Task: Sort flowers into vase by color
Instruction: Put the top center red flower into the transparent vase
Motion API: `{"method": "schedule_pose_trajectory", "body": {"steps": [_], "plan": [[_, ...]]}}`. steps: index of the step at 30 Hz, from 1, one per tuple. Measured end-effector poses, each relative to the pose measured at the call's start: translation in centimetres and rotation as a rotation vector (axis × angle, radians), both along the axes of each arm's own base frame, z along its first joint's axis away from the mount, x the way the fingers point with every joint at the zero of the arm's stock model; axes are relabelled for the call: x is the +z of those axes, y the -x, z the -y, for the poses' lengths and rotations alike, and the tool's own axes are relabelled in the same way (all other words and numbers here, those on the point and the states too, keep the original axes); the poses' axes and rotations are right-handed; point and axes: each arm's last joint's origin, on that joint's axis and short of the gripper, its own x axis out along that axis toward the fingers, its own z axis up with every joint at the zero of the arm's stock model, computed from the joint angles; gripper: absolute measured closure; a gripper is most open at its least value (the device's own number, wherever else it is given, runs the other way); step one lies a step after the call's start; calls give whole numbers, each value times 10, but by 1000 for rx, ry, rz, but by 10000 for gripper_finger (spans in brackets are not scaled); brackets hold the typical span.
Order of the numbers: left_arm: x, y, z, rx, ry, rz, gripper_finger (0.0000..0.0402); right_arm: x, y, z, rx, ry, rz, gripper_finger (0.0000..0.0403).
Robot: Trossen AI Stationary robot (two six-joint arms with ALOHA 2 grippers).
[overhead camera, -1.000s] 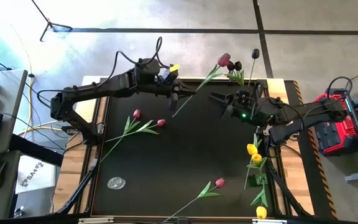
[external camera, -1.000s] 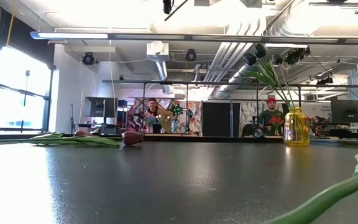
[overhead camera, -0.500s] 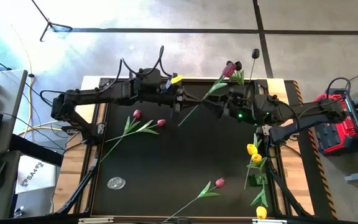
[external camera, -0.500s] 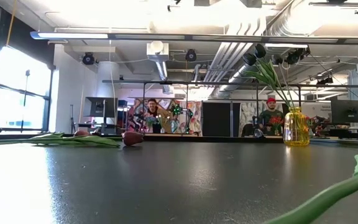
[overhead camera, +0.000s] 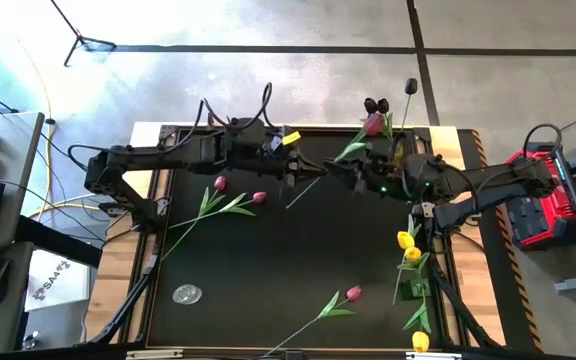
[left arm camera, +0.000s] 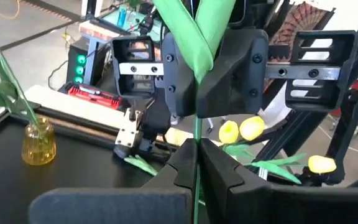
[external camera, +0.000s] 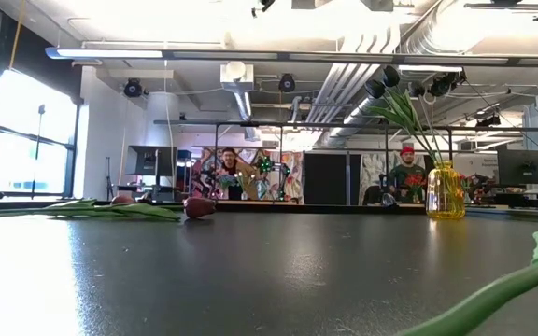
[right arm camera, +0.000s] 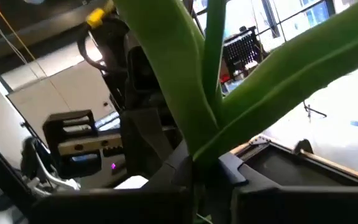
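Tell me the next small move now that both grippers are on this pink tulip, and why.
Probably open the left gripper. Both it and the right gripper are shut on the same pink tulip, held above the table, so releasing the left frees the right to carry it toward the vase.

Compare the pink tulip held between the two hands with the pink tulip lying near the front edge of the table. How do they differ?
The held tulip is off the table, gripped on its stem by the left hand and the right hand, both shut; the front tulip lies flat and untouched. The held tulip's head is beside the dark tulips at the far right corner; the front tulip lies alone. Both have pink heads, green stems and leaves.
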Motion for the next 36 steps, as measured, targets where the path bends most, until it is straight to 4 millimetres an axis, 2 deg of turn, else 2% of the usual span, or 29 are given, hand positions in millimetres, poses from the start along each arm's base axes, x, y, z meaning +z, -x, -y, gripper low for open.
{"method": "schedule_pose_trajectory", "body": {"steps": [5,12,19,32,36], "plan": [[-2,2,0,-4,-6,-36,374,-10,0,-2,10,-16,-98,399],[2,5,0,-9,-6,-22,301,-26,1,-3,48,-43,-250,401],[3,4,0,-11,-11,3,248,-29,2,-5,141,-44,-284,402],[19,-1,-1,-95,-79,206,241,-30,2,-9,275,46,-324,403],[12,-12,-2,-110,-75,229,241,-30,2,-9,279,61,-323,403]]}}
